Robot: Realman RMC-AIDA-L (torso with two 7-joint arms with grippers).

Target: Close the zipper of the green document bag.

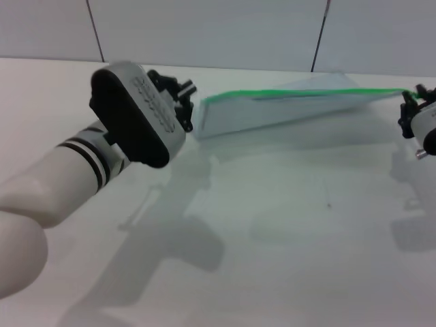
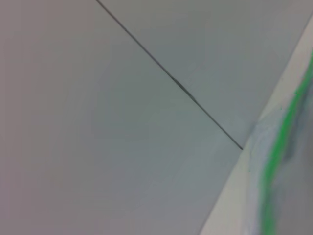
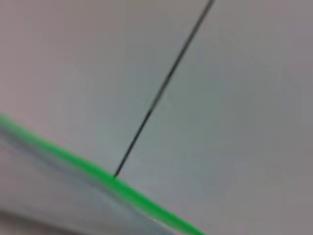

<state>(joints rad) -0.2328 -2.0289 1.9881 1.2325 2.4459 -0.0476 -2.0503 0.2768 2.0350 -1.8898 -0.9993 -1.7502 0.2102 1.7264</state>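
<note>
One green document bag [image 1: 286,109] is present, raised off the white worktop [image 1: 272,225] at the far side of the scene and stretched between the two grippers. Its long axis runs left to right, with the right end slightly higher than the left. One zipper [image 1: 306,92], a thin bright green strip, runs along the bag's upper long edge from end to end.

The left gripper [image 1: 185,102] is at the bag's left end, at the far left-centre of the scene, touching the bag's corner. Its fingers are clamped on the bag.

The right gripper [image 1: 411,112] is at the bag's right end, at the far right edge of the scene, where the green strip meets it. The state of its fingers cannot be told.

Both wrist views show a length of the green strip, the pale bag material and the panelled wall [image 1: 204,30] with one dark seam.
</note>
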